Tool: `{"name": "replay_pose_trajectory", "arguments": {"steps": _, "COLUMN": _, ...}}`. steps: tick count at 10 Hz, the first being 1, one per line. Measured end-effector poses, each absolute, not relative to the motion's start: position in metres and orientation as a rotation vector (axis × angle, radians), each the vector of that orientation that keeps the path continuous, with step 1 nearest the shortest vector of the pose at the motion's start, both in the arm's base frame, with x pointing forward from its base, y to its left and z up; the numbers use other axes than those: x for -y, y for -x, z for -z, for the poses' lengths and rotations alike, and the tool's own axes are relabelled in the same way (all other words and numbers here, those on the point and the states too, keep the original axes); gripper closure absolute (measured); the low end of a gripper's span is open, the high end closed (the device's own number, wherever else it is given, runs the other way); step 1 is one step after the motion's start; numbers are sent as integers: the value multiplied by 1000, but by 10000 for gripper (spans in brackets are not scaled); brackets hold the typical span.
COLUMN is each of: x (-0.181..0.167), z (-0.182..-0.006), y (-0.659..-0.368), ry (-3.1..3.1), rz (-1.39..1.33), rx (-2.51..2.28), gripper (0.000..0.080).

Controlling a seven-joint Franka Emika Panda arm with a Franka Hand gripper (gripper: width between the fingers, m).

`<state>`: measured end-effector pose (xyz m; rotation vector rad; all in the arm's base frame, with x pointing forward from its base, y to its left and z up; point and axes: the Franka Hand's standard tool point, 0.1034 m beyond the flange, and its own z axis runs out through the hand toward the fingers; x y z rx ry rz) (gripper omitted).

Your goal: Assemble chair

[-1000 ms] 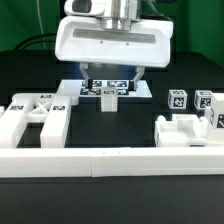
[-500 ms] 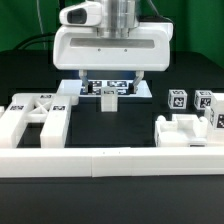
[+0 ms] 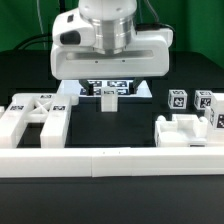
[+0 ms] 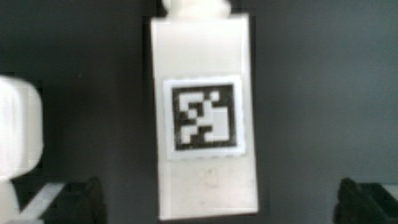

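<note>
In the wrist view a long white chair piece [image 4: 199, 90] with one square tag lies on the black table. My gripper [image 4: 208, 203] is open above it. One dark fingertip [image 4: 54, 200] stands on each side of the piece, well apart from it. In the exterior view the gripper's white body [image 3: 110, 50] hangs over the same piece [image 3: 108, 97] and the fingers show below it. A large tagged chair part [image 3: 35, 115] lies at the exterior view's left. A blocky chair part [image 3: 185, 130] and small tagged blocks [image 3: 178, 98] lie at its right.
The marker board [image 3: 128, 86] lies just behind the piece, partly covered by the gripper body. A long white rail [image 3: 110, 162] runs across the front. Another rounded white part [image 4: 15, 125] shows at the edge of the wrist view.
The gripper body has come lower and tipped toward the exterior camera. It now hides more of the marker board. The jaws stay wide and the parts have not moved.
</note>
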<state>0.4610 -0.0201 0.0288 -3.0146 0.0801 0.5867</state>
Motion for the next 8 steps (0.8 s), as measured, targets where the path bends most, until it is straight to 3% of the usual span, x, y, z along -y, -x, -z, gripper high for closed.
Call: {"name": "replay_pose_trajectory", "arguments": {"steps": 8, "x": 23, "z": -19, "y": -451, "ry": 2745, "rz": -1413, "rx": -43, "gripper": 151}}
